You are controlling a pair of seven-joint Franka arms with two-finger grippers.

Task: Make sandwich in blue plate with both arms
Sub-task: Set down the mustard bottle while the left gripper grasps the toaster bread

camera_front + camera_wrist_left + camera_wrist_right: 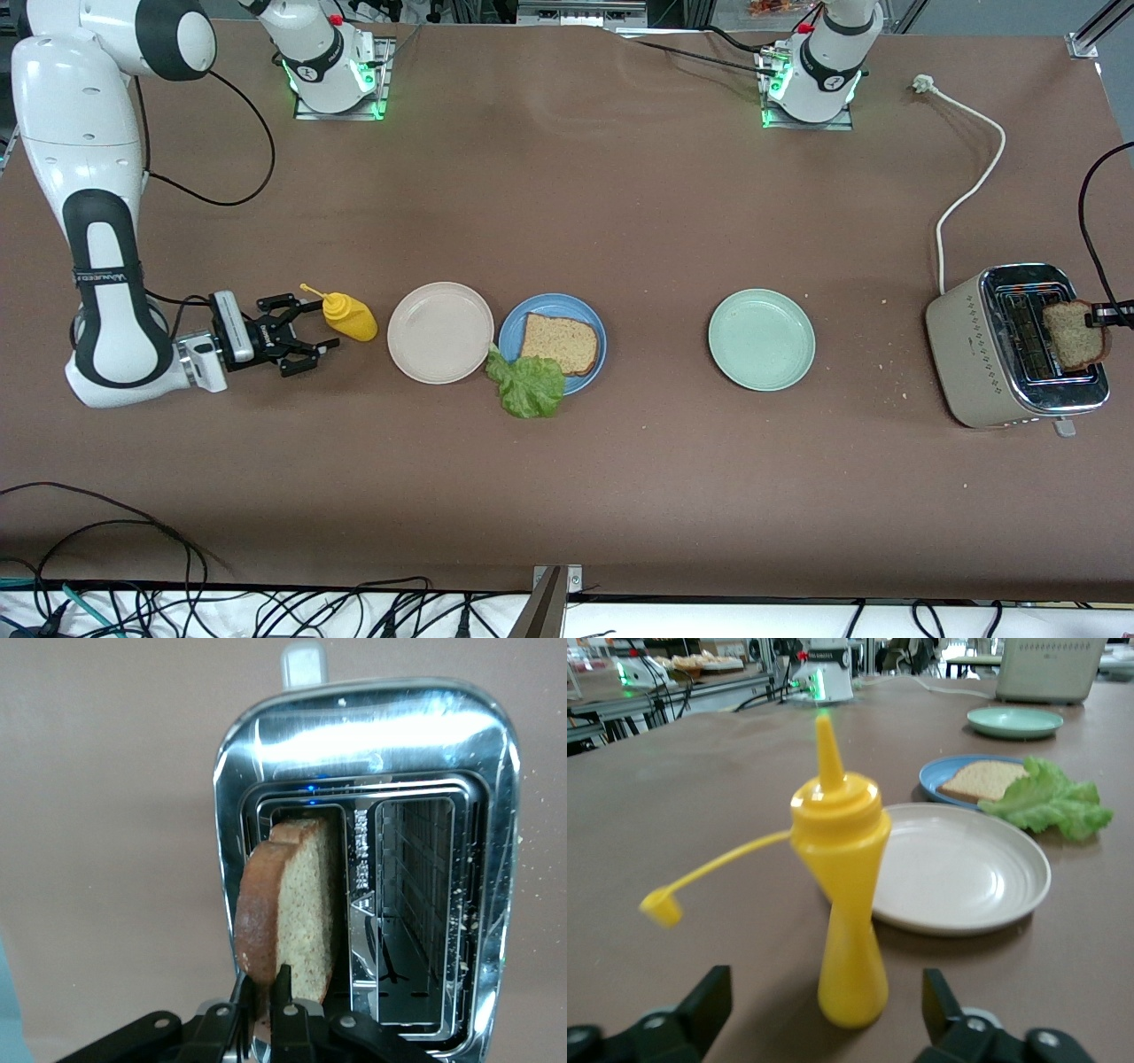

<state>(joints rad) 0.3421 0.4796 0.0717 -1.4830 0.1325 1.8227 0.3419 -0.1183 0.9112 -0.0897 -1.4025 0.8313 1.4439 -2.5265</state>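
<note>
My left gripper (1101, 312) is hanging over the toaster (983, 350) at the left arm's end of the table, its jaws clenched on the crust edge of a bread slice (288, 912); the slice is standing upright, its lower part inside the toaster slot nearest those jaws, and the neighbouring slot is showing only bare wire guides; crumbs are lying on the chrome top.

My right gripper (312, 335) is sitting low at the right arm's end of the table with its jaws released and spread wide; a yellow mustard bottle (842, 904) is standing upright just ahead of the gap between them, touching neither finger, its cap hanging open on a strap.

Past the bottle from those jaws a beige plate (440, 332) is resting on the table; next along, the blue plate (512, 337) is carrying a second bread slice (556, 344) lying flat; a lettuce leaf (527, 385) is draped over that plate's rim and spilling onto the tabletop; a pale green plate (761, 339) is lying between the blue plate and the toaster, well apart from both.
</note>
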